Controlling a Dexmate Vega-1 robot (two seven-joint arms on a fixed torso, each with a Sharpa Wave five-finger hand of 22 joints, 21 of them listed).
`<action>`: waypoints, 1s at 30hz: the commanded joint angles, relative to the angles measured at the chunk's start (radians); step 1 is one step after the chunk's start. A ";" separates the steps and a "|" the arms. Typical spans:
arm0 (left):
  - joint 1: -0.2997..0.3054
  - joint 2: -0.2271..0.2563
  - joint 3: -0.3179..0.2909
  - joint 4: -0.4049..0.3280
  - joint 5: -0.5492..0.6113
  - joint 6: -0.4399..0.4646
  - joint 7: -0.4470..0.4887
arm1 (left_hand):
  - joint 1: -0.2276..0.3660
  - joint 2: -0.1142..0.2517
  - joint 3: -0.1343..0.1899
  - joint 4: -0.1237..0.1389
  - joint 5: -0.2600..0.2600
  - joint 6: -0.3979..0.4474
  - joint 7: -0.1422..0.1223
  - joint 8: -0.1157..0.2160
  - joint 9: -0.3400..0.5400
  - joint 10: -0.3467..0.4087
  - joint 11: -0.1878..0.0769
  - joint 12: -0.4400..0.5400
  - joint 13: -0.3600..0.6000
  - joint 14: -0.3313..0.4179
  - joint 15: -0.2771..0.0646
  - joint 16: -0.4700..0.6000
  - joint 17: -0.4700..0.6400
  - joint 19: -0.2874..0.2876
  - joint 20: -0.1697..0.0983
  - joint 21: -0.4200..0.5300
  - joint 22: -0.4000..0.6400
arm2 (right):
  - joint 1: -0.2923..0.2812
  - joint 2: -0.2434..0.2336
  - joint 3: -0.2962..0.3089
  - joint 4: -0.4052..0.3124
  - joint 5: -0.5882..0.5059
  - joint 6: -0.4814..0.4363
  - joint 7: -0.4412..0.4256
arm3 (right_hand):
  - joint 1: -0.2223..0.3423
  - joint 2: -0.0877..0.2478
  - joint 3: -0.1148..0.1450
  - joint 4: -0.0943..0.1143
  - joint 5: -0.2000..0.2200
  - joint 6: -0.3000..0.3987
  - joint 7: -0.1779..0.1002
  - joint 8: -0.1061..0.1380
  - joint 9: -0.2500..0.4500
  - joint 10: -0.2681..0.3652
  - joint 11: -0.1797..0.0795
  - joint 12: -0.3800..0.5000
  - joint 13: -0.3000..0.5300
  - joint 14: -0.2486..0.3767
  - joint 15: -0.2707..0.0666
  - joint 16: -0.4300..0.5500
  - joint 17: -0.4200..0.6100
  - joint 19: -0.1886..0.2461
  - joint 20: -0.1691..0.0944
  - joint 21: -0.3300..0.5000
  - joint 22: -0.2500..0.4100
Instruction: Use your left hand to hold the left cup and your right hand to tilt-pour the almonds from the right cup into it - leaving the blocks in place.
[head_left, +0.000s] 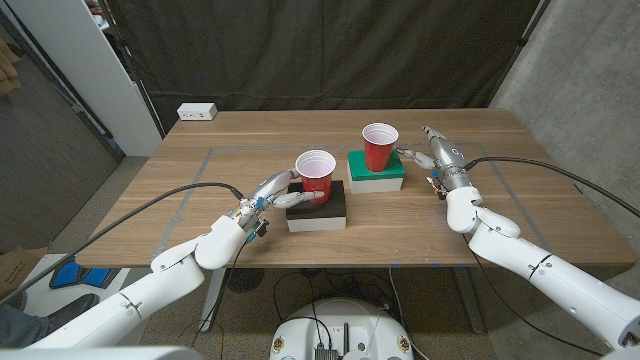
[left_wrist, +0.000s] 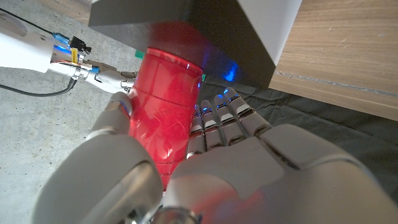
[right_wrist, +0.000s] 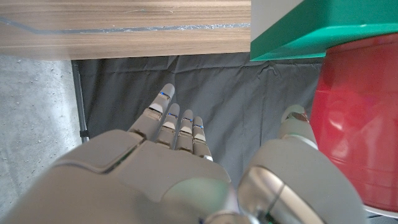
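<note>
Wooden desk carrying everything, one in number.

Two blocks on it: black-topped block as landmark near the desk's middle; green-topped block just behind it and toward the robot's right.

Two red cups, one per block. Left cup upright on the black-topped block; right cup upright on the green-topped block. Likely thin plastic: light, smooth, easily crushed, prone to tipping or sliding off a block when nudged. Best taken around the mid-wall with gentle pressure, never by the rim. Almonds inside not visible; probably little added weight.

Two robot hands. Left robot hand wrapped around the left cup's wall, thumb on one side and fingers on the other, grasping it. Right robot hand just beside the right cup, on the side away from the black-topped block, released, fingers spread and thumb near the wall; contact cannot be told.
</note>
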 joint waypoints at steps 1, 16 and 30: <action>0.024 0.008 -0.006 -0.032 0.002 0.035 0.037 | 0.030 0.023 0.015 0.002 0.004 0.025 0.001 0.003 0.002 0.024 -0.002 0.005 0.001 0.023 -0.053 0.007 0.003 0.022 -0.044 0.009 0.005 | 0.004 0.000 -0.009 -0.004 -0.009 -0.005 0.005 | -0.005 -0.004 -0.001 0.001 0.006 0.008 0.009 0.009 0.004 0.007 -0.002 0.007 0.002 0.009 0.003 0.008 0.001 0.007 -0.001 0.003 0.003; 0.058 0.015 -0.038 -0.052 -0.087 -0.003 0.031 | 0.050 0.028 0.004 0.002 -0.001 0.073 0.000 0.006 0.002 0.070 -0.001 0.011 0.000 0.068 -0.058 0.012 0.002 0.063 -0.046 0.017 0.005 | 0.013 -0.013 -0.001 -0.025 -0.009 -0.012 0.029 | -0.006 -0.001 -0.001 0.002 0.008 0.018 0.009 0.013 0.004 0.014 -0.002 0.009 0.002 0.016 0.003 0.011 0.001 0.012 0.000 0.004 0.003; 0.076 0.034 -0.069 -0.109 -0.196 0.027 -0.051 | 0.061 0.030 -0.011 0.005 -0.004 0.114 0.003 0.005 0.002 0.115 0.024 0.015 0.000 0.108 -0.063 0.015 0.002 0.095 -0.044 0.021 0.005 | -0.013 -0.036 0.015 -0.049 -0.006 -0.002 0.027 | -0.005 0.001 -0.001 0.003 0.009 0.022 0.005 0.014 0.004 0.020 -0.003 0.011 0.002 0.023 0.002 0.014 0.001 0.017 -0.002 0.006 0.003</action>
